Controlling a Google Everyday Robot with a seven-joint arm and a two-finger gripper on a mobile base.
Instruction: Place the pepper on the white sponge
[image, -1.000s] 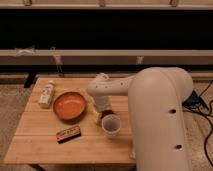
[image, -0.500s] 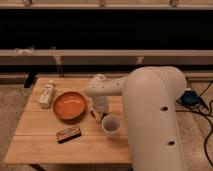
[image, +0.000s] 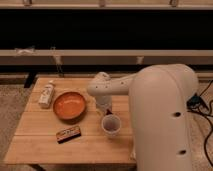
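Gripper (image: 104, 106): sat low over bench (image: 35, 145), just beyond cup (image: 111, 125); fingers clenched.
Hidden: arm (image: 157, 110) covered pepper and any grasped item.

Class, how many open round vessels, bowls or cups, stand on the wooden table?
2. The orange bowl sits left of centre; the white cup stands right of it, nearer the front edge. The tool, shut, hangs just behind the cup. The arm may hide others.

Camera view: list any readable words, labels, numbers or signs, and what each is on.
Bar: orange marks, too blurred to read.
Bottle: any print too small to read.
Hand, low between bowl and cup: no text.
Nothing legible.
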